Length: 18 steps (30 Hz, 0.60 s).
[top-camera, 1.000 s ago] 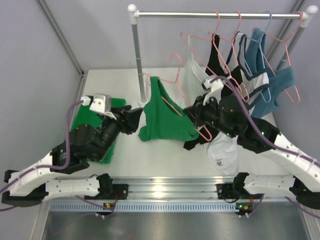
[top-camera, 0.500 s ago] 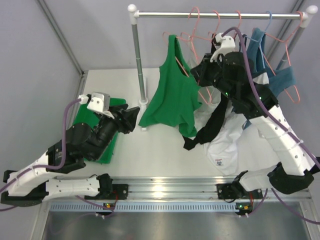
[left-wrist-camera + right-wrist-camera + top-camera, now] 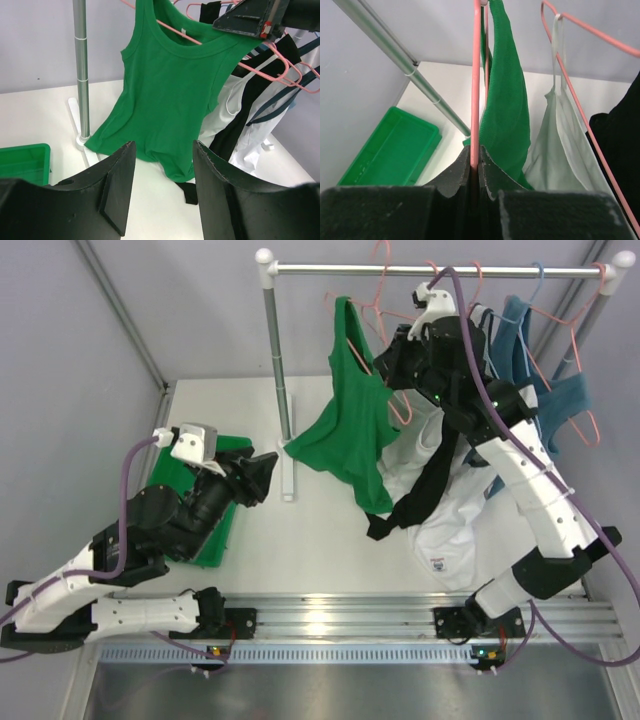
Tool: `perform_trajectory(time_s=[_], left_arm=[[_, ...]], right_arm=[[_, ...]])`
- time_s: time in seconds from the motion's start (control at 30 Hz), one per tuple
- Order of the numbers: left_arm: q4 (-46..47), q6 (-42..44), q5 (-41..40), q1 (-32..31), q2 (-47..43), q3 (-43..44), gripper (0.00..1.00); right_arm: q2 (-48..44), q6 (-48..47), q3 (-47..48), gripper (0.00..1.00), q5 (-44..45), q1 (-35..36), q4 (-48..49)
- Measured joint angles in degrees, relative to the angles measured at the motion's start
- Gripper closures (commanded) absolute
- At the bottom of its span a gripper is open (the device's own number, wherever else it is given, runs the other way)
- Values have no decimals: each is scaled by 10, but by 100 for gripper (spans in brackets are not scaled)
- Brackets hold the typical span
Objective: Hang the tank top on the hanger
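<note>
Green tank top point(image 3: 350, 415) hangs on the pink hanger point(image 3: 476, 85), lifted higher and farther than a second ago, close under the rail point(image 3: 320, 270). Clamped on the hanger wire is the right claw point(image 3: 479, 165); the left claw point(image 3: 162, 170) gapes wide above the desk point(image 3: 320, 550).

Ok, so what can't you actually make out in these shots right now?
Hanger hook: cut off by the top edge in both wrist views; reaches the top edge in the top view.
Tank top far strap: behind the right gripper in the left wrist view.
White garment print: too small, top view.
</note>
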Motion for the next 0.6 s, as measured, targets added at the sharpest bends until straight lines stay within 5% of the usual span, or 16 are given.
perform_trajectory(time_s=[0.37, 0.6], left_arm=[[-3, -2, 0, 0, 6, 0, 46], [-4, -2, 0, 0, 7, 0, 46]], right_arm=[[-2, 1, -73, 100, -4, 0, 35], [-24, 4, -103, 81, -5, 0, 55]])
